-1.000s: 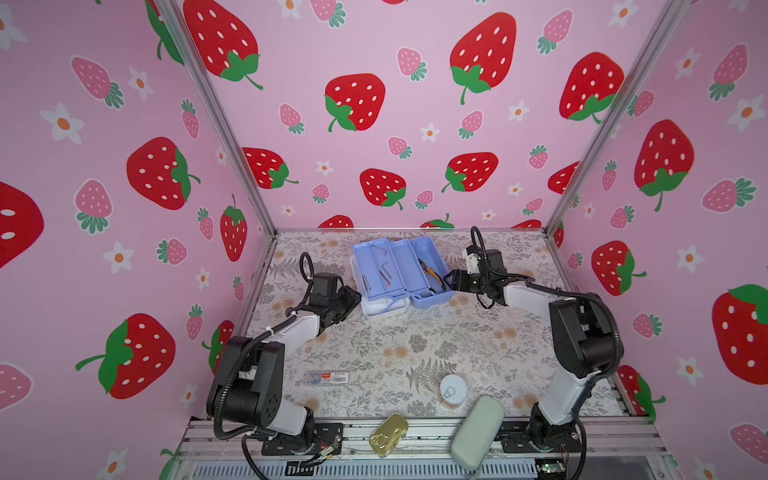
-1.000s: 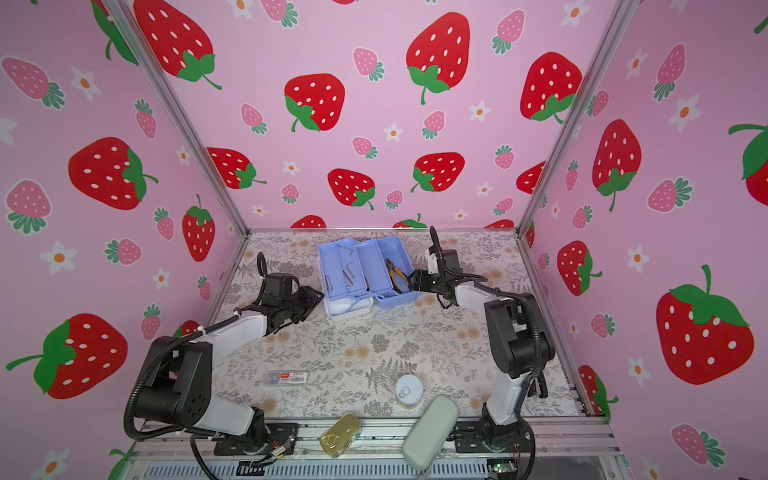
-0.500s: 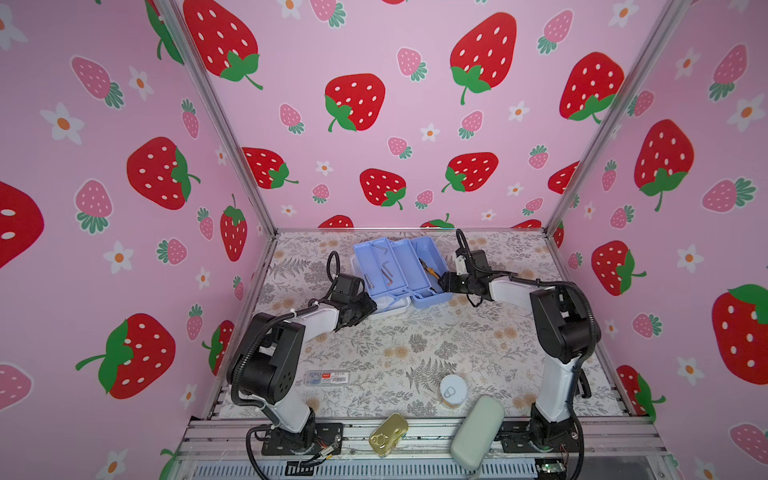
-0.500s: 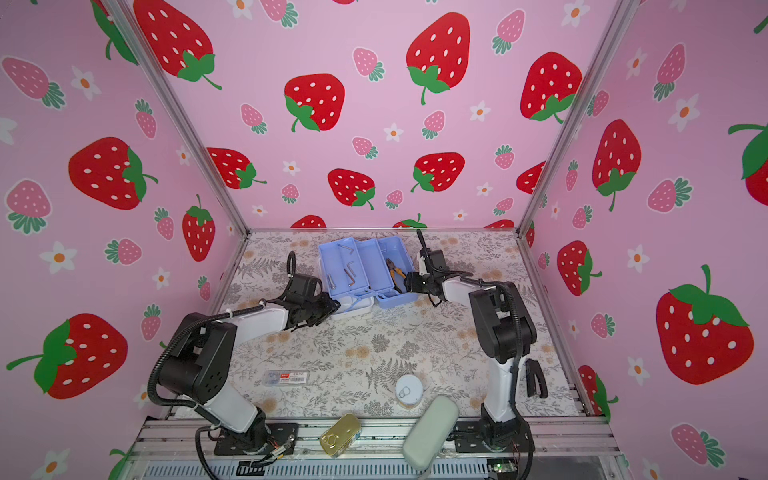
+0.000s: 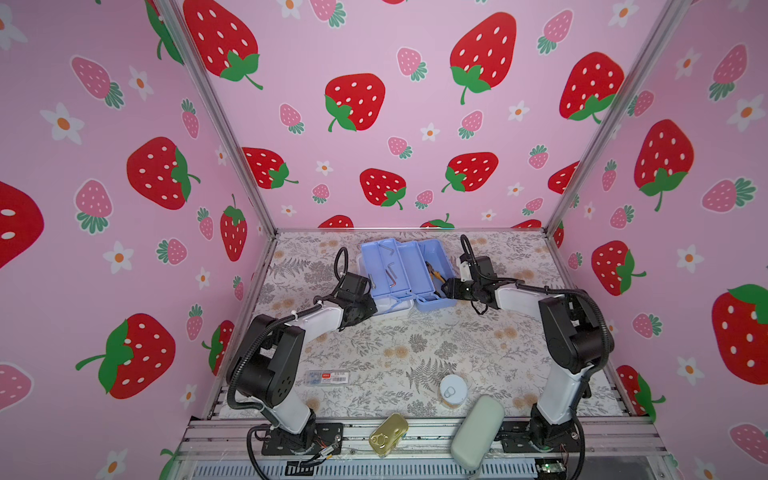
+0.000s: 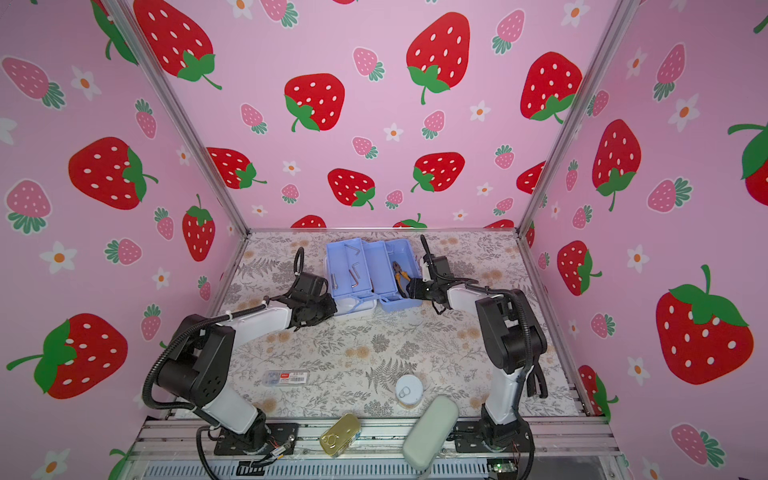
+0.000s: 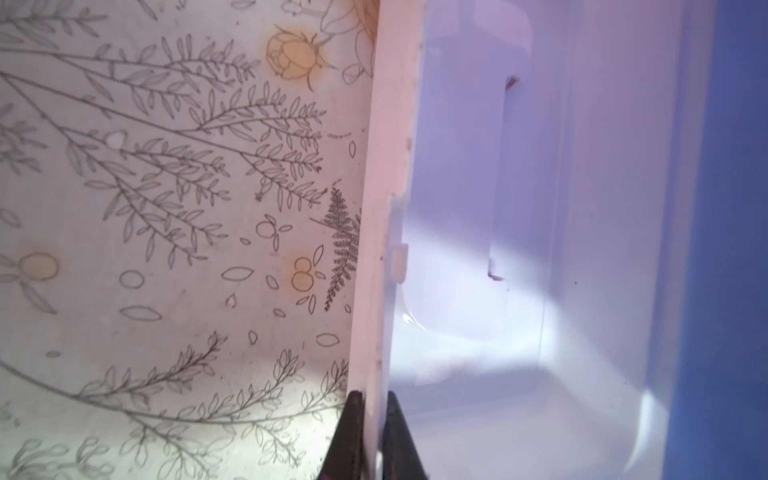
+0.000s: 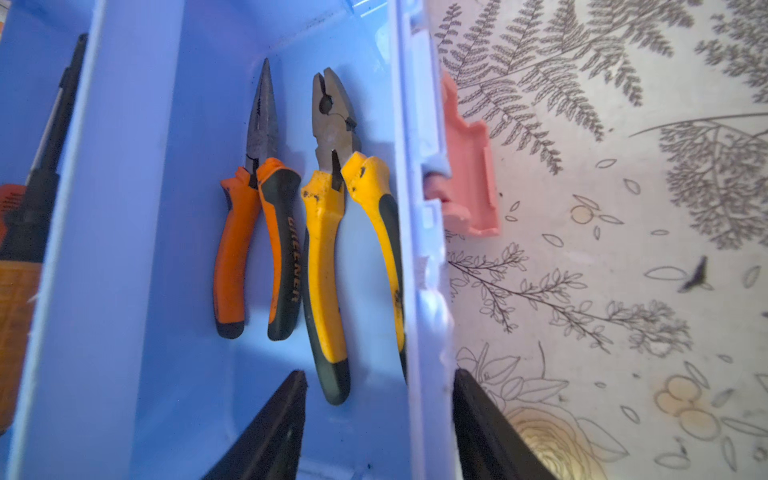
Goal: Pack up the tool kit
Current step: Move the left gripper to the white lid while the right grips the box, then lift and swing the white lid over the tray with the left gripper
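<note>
Alt text: The tool kit (image 5: 401,274) stands open on the floral worktop (image 5: 415,340) with a robot arm at each side of it. Its blue trays are fanned out and its white lid (image 7: 374,249) is folded down on the left arm's side of the kit. Hex keys (image 5: 390,276) lie in the trays, and orange pliers (image 8: 253,232) and yellow pliers (image 8: 345,249) lie in the kit's base. The packing looks largely done. What seems left is folding the trays in, shutting the lid and fastening the pink latch (image 8: 469,183), which hangs undone outside the kit's right wall. The left jaws are pressed together on the lid's thin rim, pinching it. The right jaws are spread and straddle the kit's right wall, one inside beside the yellow pliers and one outside; whether they touch the wall cannot be told
</note>
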Tool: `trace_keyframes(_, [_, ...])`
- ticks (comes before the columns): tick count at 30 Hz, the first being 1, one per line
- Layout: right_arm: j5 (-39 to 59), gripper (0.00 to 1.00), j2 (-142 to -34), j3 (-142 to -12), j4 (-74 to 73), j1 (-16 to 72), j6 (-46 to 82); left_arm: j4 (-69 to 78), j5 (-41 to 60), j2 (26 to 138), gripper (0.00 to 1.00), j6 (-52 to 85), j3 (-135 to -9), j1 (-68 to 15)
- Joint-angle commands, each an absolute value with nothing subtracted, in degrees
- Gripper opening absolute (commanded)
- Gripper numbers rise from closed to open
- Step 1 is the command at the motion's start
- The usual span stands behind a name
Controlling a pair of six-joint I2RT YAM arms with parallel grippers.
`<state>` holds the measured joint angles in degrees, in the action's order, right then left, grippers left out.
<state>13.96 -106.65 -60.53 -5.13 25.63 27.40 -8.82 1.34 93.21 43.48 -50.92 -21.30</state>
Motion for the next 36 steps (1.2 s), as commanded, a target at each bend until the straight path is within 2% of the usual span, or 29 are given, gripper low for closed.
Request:
trace_keyframes(1, [16.3, 0.56, -106.2, -58.8, -2.7, 26.9, 28.1, -15.4, -4.7, 89.2, 0.07, 39.7, -55.9, -21.5])
trace_keyframes(2, [16.6, 0.56, -106.4, -59.1, -2.6, 27.1, 28.1, -16.3, -5.1, 88.6, 0.02, 39.1, -56.6, -21.5])
trace_keyframes(13, [14.5, 0.55, -107.8, -60.4, -1.9, 30.4, 28.5, -18.9, -4.9, 84.3, 0.02, 39.6, -60.0, -22.5])
trace_keyframes(25, [15.1, 0.55, -110.9, -62.2, -2.1, 32.0, 29.2, -17.0, -4.2, 78.5, 0.16, 41.6, -61.1, -23.8])
trace_keyframes(36, [15.6, 0.54, -111.3, -62.6, -2.0, 32.2, 29.4, -14.1, -3.8, 79.2, 0.31, 43.0, -63.2, -25.7])
